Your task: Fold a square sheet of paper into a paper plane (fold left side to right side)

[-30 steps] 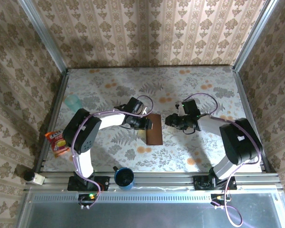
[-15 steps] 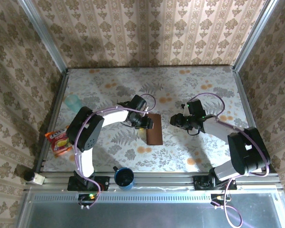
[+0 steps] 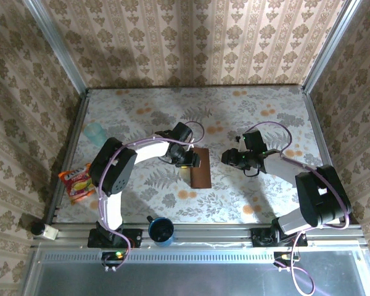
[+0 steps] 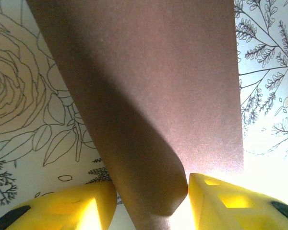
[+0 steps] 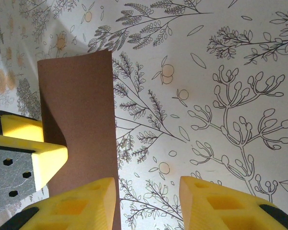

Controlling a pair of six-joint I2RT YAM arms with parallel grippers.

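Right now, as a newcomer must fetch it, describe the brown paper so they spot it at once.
On the floral table, look at the middle. The sheet of paper lies there, a plain dark reddish-brown rectangle, unlike the orange snack packet and blue cup.

The square sheet of paper looks matt, the table cover smooth.
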